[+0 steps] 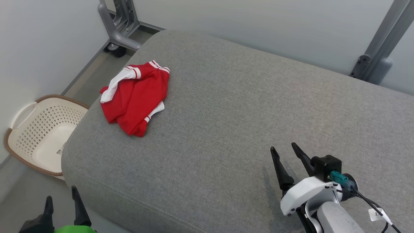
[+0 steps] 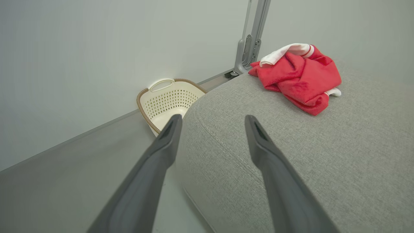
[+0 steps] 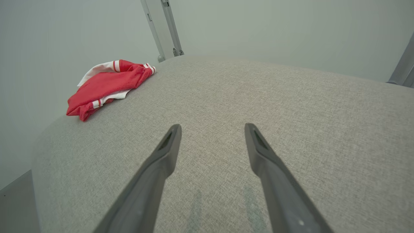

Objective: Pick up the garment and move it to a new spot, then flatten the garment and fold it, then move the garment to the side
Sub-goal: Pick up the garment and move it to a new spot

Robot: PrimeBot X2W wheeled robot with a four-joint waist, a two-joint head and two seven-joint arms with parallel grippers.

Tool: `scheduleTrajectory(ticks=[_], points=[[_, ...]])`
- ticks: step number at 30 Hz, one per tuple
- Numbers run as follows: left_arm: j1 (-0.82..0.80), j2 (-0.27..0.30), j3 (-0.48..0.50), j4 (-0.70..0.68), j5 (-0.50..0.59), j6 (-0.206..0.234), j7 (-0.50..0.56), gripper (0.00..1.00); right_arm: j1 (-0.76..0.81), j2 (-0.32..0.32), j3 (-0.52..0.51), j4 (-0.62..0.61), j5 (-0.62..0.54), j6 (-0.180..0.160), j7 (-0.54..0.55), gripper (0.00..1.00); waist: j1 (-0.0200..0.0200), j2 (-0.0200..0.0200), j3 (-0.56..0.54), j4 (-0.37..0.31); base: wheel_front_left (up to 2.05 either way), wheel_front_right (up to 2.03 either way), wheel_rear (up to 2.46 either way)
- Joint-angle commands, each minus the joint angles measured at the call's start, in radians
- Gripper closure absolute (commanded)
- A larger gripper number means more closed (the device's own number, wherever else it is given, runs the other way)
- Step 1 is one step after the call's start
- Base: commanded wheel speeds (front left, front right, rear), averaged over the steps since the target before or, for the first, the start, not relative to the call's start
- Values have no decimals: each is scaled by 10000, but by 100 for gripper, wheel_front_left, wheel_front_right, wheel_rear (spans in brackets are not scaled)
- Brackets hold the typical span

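Red-and-white garment [image 1: 136,100] lies crumpled near the left edge of the grey cushion [image 1: 233,106]. Left gripper [image 1: 61,193] and right gripper [image 1: 283,146] are spread, empty. Cable tag [image 1: 376,214] is illegible.

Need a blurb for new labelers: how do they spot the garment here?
A big grey cushion lies before the robot. Near its far left corner, on the side where a cream basket stands on the floor, lies the garment, crumpled in a heap. It is bright red with white striped trim; its neighbours are grey or cream.

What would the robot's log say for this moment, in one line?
stage: pickup not begun | garment: crumpled, far-left on cushion | left gripper: open, beside cushion | right gripper: open, above cushion
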Motion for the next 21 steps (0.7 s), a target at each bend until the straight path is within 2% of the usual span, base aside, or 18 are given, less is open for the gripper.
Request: scheduleTrajectory(ticks=[1,8,14,21], points=[[-59,24,7,127,-155,-127,-1,0,-118,-50,-7,3,-90,-15,-31,0,0,0,198,83,0,0,0],[-979,24,150,1230,-313,-718,1,0,89,-51,-500,-313,-476,-15,-30,0,0,0,453,-91,0,0,0],[-2320,38,693,2477,-262,-1315,-1,0,-263,-56,-592,-688,-1019,-15,-30,0,0,0,1187,-970,0,0,0],[-4103,633,1122,3867,-289,-1621,-1,0,-813,-53,-533,-1085,-1462,-15,-31,0,0,0,2156,-1951,0,0,0]])
